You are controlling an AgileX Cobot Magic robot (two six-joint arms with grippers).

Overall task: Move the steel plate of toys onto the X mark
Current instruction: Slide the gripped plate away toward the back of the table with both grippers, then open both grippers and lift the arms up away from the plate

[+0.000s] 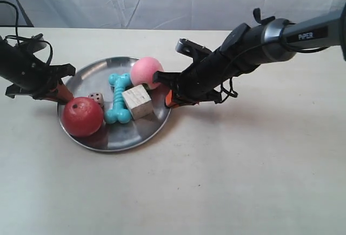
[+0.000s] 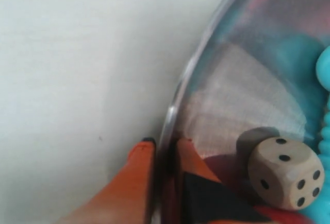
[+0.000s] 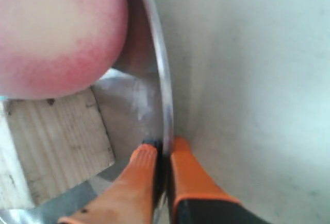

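Both jaws clamp the steel plate (image 1: 125, 136) at opposite rims.

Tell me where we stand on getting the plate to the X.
Done: both grips made. The left gripper and the right gripper each pinch the rim of the steel plate, on opposite sides. In hand: all five toys sit in it. Left: the rest of the way to the X; the plate is already on the move, and no X mark shows in any view.
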